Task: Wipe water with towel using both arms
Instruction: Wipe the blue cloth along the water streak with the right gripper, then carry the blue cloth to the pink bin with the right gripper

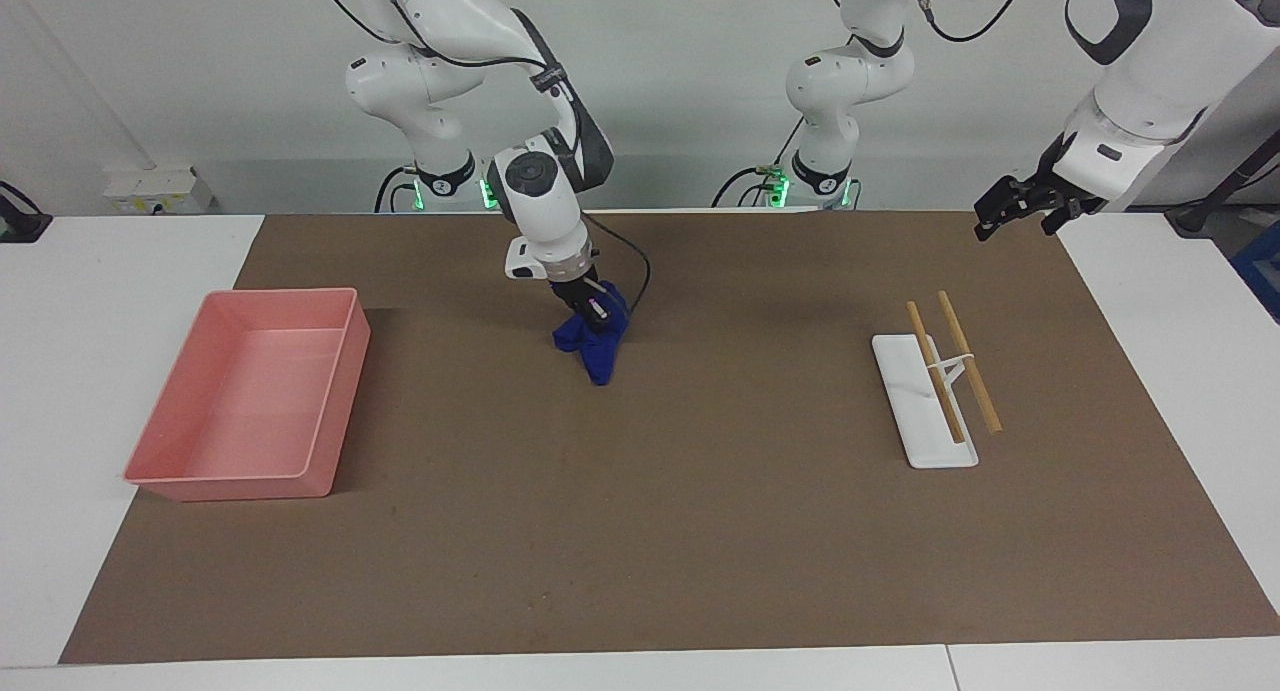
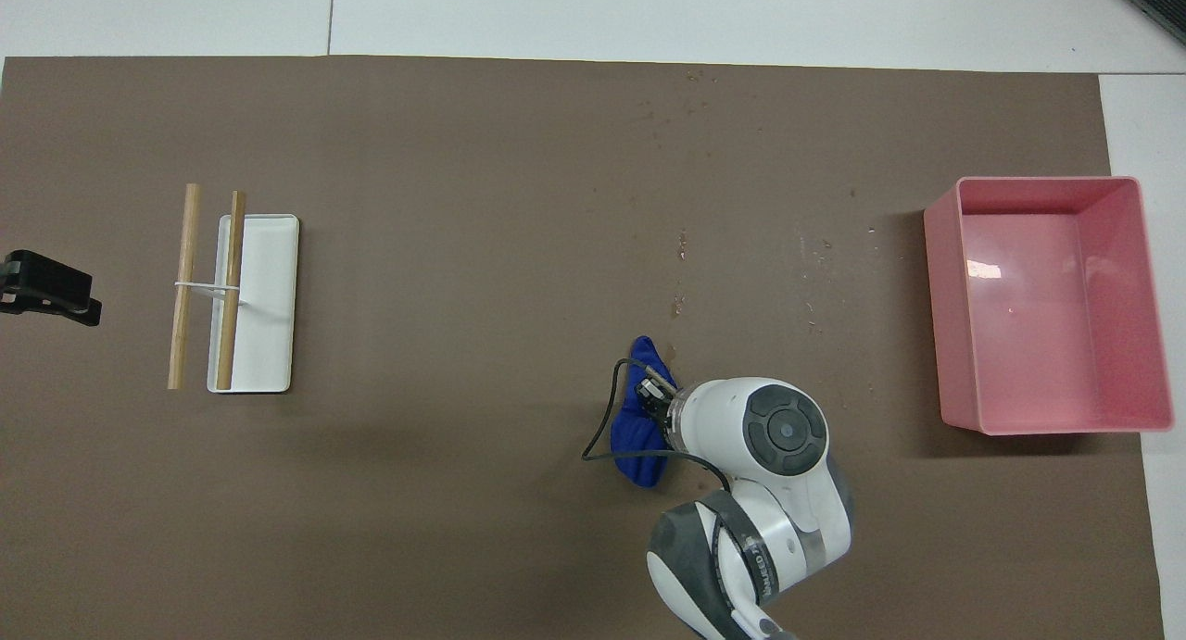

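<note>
Mid-table, your right end effector [image 1: 596, 309] pinches the towel [image 1: 597, 346], long axis running away from the robots toward water spots [image 2: 681, 246]; left end effector [image 1: 1030, 206] waits (fingers open).

Towel and arms, current state.
Deep-blue towel [image 1: 598, 343] bunched in wrinkled folds, pinched by the right gripper [image 1: 594, 309] at mid-worktop, its lower end touching the brown mat. Left gripper [image 1: 1022, 211] waits raised over the worktop's edge.
</note>
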You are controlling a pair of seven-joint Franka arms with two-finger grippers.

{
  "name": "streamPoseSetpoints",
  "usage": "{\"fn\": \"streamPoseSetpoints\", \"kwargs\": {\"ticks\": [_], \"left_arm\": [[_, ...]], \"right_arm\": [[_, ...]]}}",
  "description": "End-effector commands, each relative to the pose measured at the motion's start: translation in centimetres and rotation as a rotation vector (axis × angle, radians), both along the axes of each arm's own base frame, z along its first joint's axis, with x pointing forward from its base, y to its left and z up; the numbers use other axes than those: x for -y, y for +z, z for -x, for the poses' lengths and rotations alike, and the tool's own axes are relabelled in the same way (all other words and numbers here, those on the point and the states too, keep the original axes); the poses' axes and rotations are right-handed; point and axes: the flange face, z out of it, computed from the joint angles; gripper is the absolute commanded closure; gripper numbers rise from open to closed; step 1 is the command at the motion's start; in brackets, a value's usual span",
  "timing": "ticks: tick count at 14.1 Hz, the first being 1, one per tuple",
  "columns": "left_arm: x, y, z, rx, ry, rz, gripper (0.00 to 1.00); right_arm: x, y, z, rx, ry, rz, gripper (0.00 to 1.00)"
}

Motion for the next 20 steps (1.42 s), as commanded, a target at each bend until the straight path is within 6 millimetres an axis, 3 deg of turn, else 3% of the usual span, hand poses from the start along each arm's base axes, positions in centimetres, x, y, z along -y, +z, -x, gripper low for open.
{"fn": "streamPoseSetpoints", "kwargs": {"ticks": [1, 3, 5, 6, 7, 10, 12, 15, 17, 20], "left_arm": [[-0.8, 0.8, -0.3, 0.005, -0.008, -0.022, 0.0], [0.6, 0.7, -0.5, 0.001, -0.032, -0.022, 0.0], [4.6, 0.7, -0.6, 0.004, -0.106, -0.027, 0.0], [5.1, 0.7, -0.5, -0.001, -0.118, -0.04, 0.0], [5.2, 0.7, -0.4, -0.011, -0.121, -0.05, 0.0], [3.6, 3.4, -1.3, 0.023, -0.095, -0.051, 0.0], [3.6, 2.1, -1.0, 0.016, -0.095, -0.054, 0.0], [3.6, 2.2, -0.7, 0.01, -0.093, -0.054, 0.0], [3.7, 2.1, -0.7, 0.01, -0.095, -0.053, 0.0], [4.1, 2.3, -0.6, 0.012, -0.102, -0.054, 0.0]], "right_arm": [[1.5, -2.8, 1.4, -0.025, 0.157, 0.042, 1.0], [3.0, -2.5, -0.4, 0.058, 0.22, 0.024, 1.0], [5.2, -2.6, -2.6, 0.136, 0.288, 0.021, 1.0], [6.2, -2.3, -4.0, 0.181, 0.321, 0.02, 1.0], [6.8, -1.7, -5.8, 0.222, 0.336, 0.017, 1.0], [8.4, 0.2, -11.1, 0.295, 0.347, 0.012, 1.0], [10.9, 1.2, -15.5, 0.35, 0.348, 0.017, 1.0], [14.5, 4.2, -21.0, 0.421, 0.322, 0.024, 1.0], [16.8, 6.5, -22.7, 0.41, 0.303, 0.022, 1.0], [22.1, 10.4, -22.0, 0.393, 0.313, 0.042, 1.0]]}}
